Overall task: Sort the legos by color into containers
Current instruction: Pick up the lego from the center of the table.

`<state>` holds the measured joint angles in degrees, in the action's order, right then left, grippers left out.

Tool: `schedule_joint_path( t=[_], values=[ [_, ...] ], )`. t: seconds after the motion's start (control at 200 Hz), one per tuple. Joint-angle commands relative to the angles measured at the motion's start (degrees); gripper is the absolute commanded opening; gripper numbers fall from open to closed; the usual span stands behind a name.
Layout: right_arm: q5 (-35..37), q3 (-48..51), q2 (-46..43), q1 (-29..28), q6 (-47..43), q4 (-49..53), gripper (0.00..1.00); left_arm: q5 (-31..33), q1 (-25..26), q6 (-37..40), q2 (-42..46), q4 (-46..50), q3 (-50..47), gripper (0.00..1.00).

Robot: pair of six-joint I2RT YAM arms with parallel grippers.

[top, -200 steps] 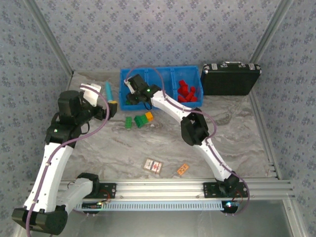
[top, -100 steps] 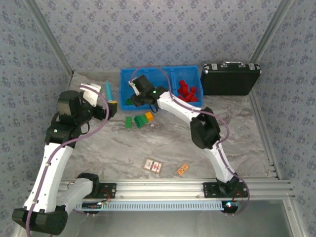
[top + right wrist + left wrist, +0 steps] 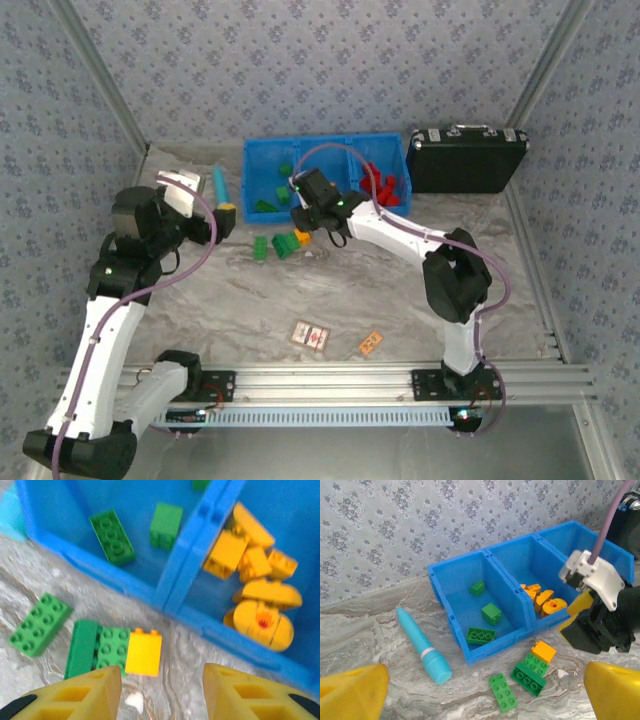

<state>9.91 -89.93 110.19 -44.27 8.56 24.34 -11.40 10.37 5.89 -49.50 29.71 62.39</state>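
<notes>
We record: left gripper [image 3: 481,694] spread wide, empty. Right gripper [image 3: 161,692] partly spread, empty, above loose bricks [image 3: 142,652], green and yellow, just before the blue tray [image 3: 458,564]. Tray holds green bricks [image 3: 491,614] left, yellow bricks [image 3: 547,600] middle, red bricks [image 3: 378,186] right.

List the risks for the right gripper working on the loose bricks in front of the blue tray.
1. The orange-yellow brick sits flush against a green brick. The open right gripper might pinch or drag both, and green could end up among the orange-yellow ones.
2. That cluster lies close to the front wall of the blue tray. A descending finger may catch the wall and shove the tray.
</notes>
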Motion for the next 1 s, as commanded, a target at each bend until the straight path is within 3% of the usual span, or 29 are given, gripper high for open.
schedule_joint_path(
  t=[0.0,0.365,0.995],
  values=[
    [-0.39,2.97,-1.91,-0.36,4.38,-0.47,0.48,-1.61,-0.39,-0.79,0.63,-1.67,-0.08,1.0],
    [-7.65,5.6,1.87,0.73,12.35,-4.75,0.56,-1.8,-0.39,-0.88,0.62,-1.16,0.19,1.0],
    [-9.46,1.98,10.05,1.96,14.04,-5.96,0.63,-1.69,-0.44,-0.27,1.37,-1.25,-0.6,1.0]
  ],
)
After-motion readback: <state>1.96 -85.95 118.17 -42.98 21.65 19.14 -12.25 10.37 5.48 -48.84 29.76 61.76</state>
